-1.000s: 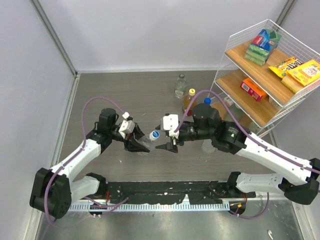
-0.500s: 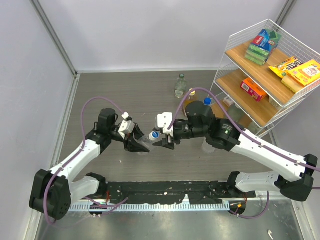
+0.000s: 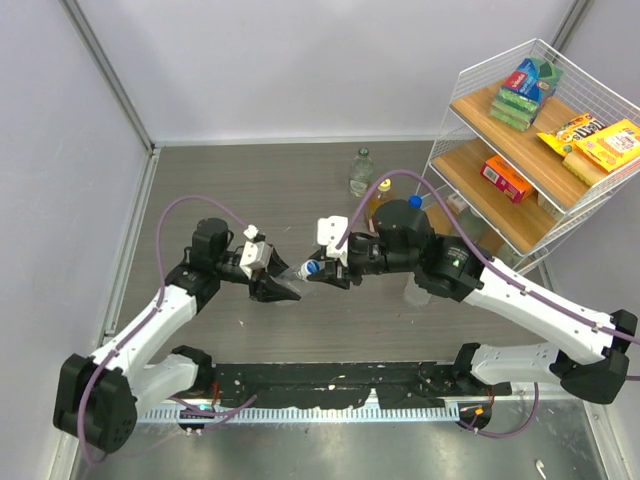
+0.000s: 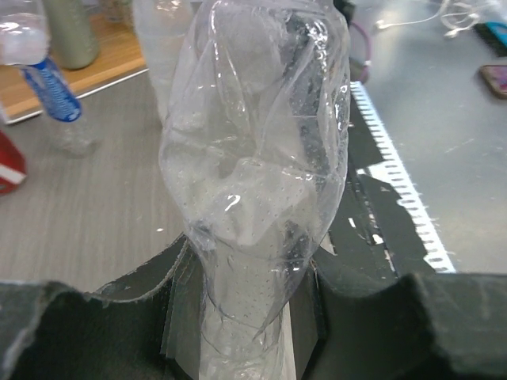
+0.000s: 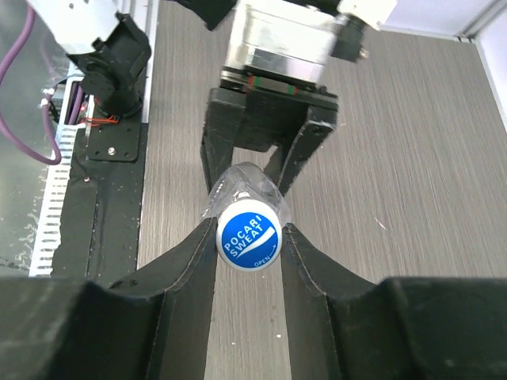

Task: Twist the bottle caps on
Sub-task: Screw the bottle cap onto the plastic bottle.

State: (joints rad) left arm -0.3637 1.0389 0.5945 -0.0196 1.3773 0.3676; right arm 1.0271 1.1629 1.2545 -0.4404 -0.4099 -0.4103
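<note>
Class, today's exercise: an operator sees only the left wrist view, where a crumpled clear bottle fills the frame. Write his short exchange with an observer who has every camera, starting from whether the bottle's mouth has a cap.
Operator: Does the crumpled clear plastic bottle have a cap at its mouth?
Observer: Yes. The right wrist view shows a small round white cap with a blue middle over it.
Operator: Is anything gripping that cap?
Observer: The right gripper has a finger against each side of it.
Operator: How does the bottle lie?
Observer: From above, the left gripper holds it roughly upright, neck pointing at the right gripper.
</note>
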